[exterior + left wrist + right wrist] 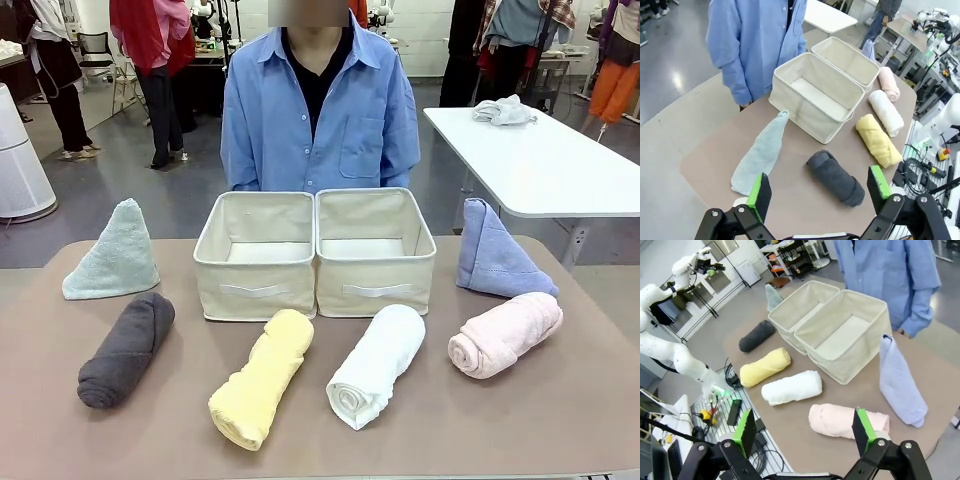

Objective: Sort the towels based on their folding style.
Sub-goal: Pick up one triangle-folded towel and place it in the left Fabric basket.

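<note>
Looking across the desk, we see two beige bins mid-desk, the grey-green cone far left, the blue cone far right, and nearer us the dark grey roll, yellow roll, white roll and pink roll. At the left wrist, our left hand hangs spread, empty, above the dark grey roll. At the right wrist, our right hand hangs spread, empty, above the pink roll.

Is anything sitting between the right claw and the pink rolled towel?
Nothing visible does. The open right claw hangs over the pink rolled terry towel with only air between them. The blue cone-folded towel and white rolled towel lie to its sides.
</note>
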`<act>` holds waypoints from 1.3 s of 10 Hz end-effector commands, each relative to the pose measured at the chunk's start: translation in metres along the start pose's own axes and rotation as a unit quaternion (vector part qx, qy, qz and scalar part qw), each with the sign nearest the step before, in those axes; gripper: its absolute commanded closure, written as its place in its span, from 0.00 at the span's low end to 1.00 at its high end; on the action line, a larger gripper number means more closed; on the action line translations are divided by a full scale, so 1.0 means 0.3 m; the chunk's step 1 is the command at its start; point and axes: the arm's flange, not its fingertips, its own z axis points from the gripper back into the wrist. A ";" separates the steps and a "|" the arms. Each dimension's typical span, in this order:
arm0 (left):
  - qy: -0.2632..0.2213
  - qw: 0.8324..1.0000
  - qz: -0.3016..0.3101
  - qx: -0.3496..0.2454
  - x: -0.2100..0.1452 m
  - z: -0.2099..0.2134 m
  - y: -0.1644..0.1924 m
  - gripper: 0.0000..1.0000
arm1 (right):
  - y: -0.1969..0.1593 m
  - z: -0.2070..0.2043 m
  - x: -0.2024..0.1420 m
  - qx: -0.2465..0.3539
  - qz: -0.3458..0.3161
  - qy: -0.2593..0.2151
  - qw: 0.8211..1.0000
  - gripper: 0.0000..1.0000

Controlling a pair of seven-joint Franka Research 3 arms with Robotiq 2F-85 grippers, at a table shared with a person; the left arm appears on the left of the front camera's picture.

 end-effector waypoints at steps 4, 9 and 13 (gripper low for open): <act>-0.007 1.000 0.003 -0.008 -0.007 0.004 0.003 0.00 | -0.004 0.000 -0.001 -0.003 -0.002 0.002 1.000 0.00; -0.007 1.000 0.003 -0.008 -0.007 0.004 0.003 0.00 | -0.004 0.000 -0.001 -0.003 -0.002 0.002 1.000 0.00; 0.124 0.989 -0.051 0.065 0.178 -0.149 0.015 0.00 | -0.004 0.000 -0.001 -0.003 -0.002 0.002 1.000 0.00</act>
